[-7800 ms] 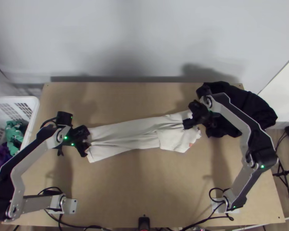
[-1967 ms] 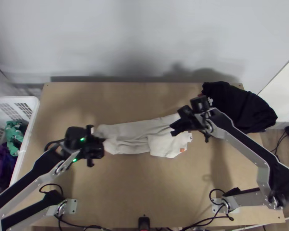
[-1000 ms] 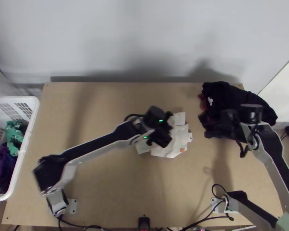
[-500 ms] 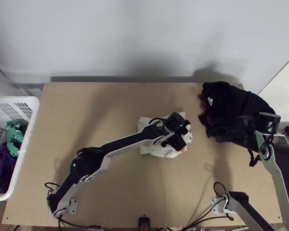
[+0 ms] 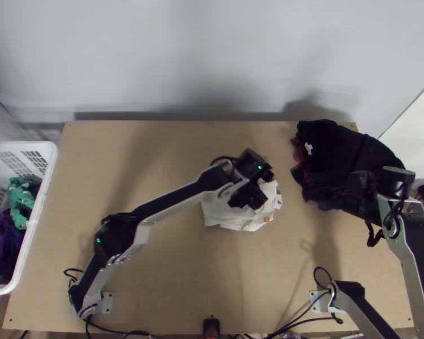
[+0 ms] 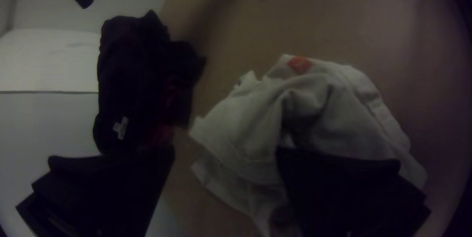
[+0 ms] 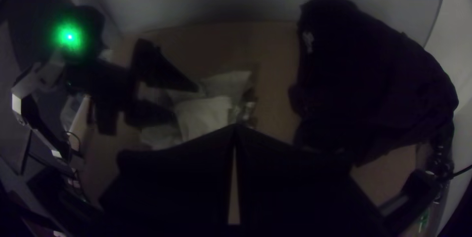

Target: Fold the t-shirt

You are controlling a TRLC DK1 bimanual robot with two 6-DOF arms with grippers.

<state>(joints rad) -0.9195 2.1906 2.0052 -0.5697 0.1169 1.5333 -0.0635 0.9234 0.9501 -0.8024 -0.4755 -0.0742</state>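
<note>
Our bench point(image 5: 172, 282) carries a black clothing heap point(image 5: 345, 147) far right; left of it, the white t-shirt point(image 5: 232, 219) lies compact but rumpled. Our left pincer point(image 6: 225, 152) gapes above it; our right pincer point(image 7: 235, 127) is clenched. We'd smooth outward, pressing lightly so layers don't drag.

Dim wrist views; soft shadows

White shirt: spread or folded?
Not spread: bunched. The shirt lies rumpled in a compact heap, its creases rising beneath the left hand.
</note>
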